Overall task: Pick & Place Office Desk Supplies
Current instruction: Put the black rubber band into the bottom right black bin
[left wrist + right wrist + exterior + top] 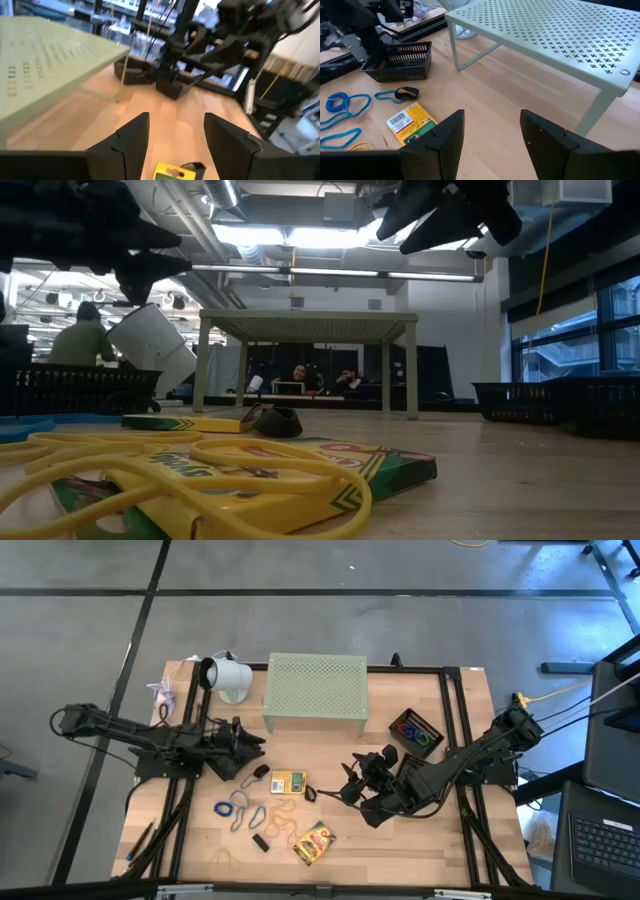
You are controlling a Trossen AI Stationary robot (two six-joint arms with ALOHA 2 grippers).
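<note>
Yellow rubber bands (200, 470) lie nearest the low camera, beside a green-and-yellow crayon box (330, 465) at the front of the desk (420, 840).

From above I count two such boxes: one near the front edge (314, 842) and a smaller one (289, 782) at the middle, with a little black piece (262, 771) just beside it. Blue rings (228, 808), about three, a grey one (257, 816) and a second black piece (261, 842) lie left of them; tan bands (281, 820) sit between the boxes, and one more (222, 860) lies near the front left. One mesh tray on the right (416, 733) already holds coloured rings; a second tray (400, 62) sits on the left. One pale green stand (315, 690) is at the back.

Behind and to the left of the middle box, the left gripper (172, 137) is raised with its jaws apart and empty. Right of the boxes, the right gripper (490, 132) is also raised, its jaws apart with nothing between them.

Risks, as I judge them: the bands are close beside the front box, so reaching for either may nudge the other. The black piece touches the middle box and could be knocked aside. Both arms point at the same small cluster and could collide.
</note>
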